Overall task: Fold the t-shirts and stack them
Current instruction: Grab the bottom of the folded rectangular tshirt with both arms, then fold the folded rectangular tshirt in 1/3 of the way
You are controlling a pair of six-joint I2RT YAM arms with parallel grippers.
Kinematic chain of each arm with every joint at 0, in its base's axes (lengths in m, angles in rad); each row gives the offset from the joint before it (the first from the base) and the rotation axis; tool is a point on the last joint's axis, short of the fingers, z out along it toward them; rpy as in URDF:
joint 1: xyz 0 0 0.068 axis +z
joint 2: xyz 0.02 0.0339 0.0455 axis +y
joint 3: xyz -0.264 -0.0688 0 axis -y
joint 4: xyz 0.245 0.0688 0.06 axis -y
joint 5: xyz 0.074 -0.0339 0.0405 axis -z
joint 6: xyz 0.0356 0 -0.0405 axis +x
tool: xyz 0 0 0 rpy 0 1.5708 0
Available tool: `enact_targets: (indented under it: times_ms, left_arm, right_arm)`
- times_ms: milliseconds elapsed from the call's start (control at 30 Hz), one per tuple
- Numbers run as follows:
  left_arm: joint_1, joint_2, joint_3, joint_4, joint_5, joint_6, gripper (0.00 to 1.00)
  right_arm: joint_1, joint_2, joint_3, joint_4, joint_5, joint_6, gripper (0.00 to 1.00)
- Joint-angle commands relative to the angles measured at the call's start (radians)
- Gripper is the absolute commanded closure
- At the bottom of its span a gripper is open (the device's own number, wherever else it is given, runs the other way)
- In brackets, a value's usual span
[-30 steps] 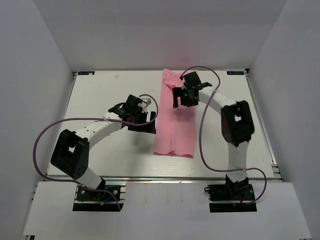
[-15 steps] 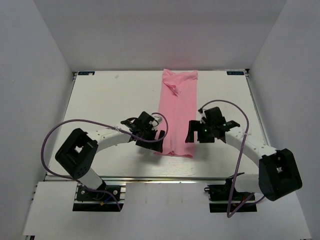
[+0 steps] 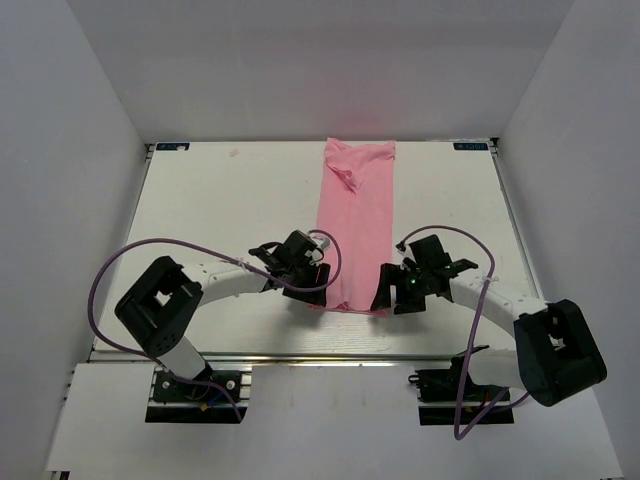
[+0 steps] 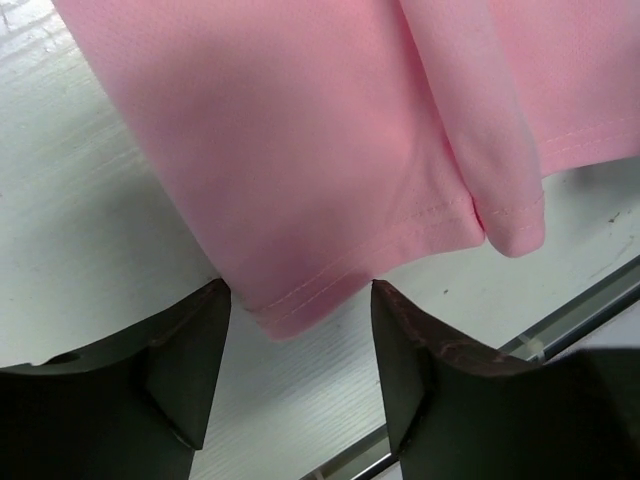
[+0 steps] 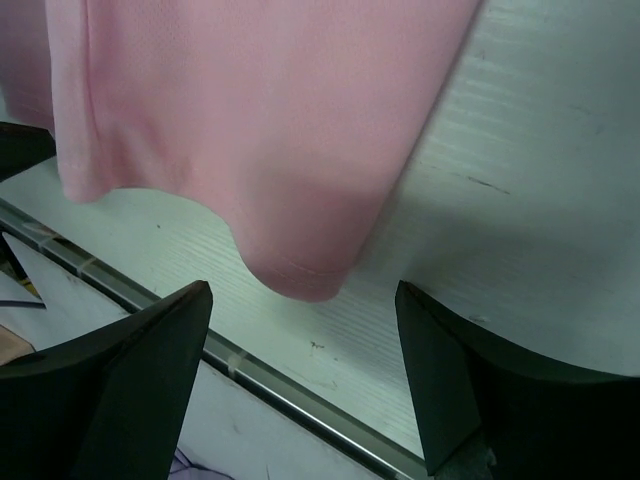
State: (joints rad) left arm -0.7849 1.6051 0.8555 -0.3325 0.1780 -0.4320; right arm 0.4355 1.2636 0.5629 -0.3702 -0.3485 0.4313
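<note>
A: Item one, t-shirt (image 3: 355,225)?
B: Pink, folded into a long narrow strip. It is lying flat down the middle of the table (image 3: 200,200), its near hem sitting close to the near edge.
A: Item two, left gripper (image 4: 296,300)?
B: Its jaws are standing apart, straddling the strip's near left corner and clamping nothing.
A: Item three, right gripper (image 5: 302,295)?
B: Its jaws are standing wide at the near right corner, with fabric lying between the fingers (image 5: 130,380). It is holding nothing.
</note>
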Motion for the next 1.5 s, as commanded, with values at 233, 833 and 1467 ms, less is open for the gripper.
enact_targets:
  times_ms: [233,833,1467]
  left_arm:
    - [-0.047,0.019,-0.036,-0.017,-0.038,-0.031,0.48]
    - [-0.045,-0.062,0.100,-0.144,0.031,-0.091,1.00]
    - [0.171,0.228,0.596,-0.246,-0.094,-0.122,1.00]
  right_arm:
    - [0.008,0.065,-0.023,0.099,0.000,0.038,0.57]
    - [-0.001,-0.046,0.087,-0.033,0.035,-0.009,1.00]
    - [-0.081,0.278,0.541,-0.098,0.235,-0.049,1.00]
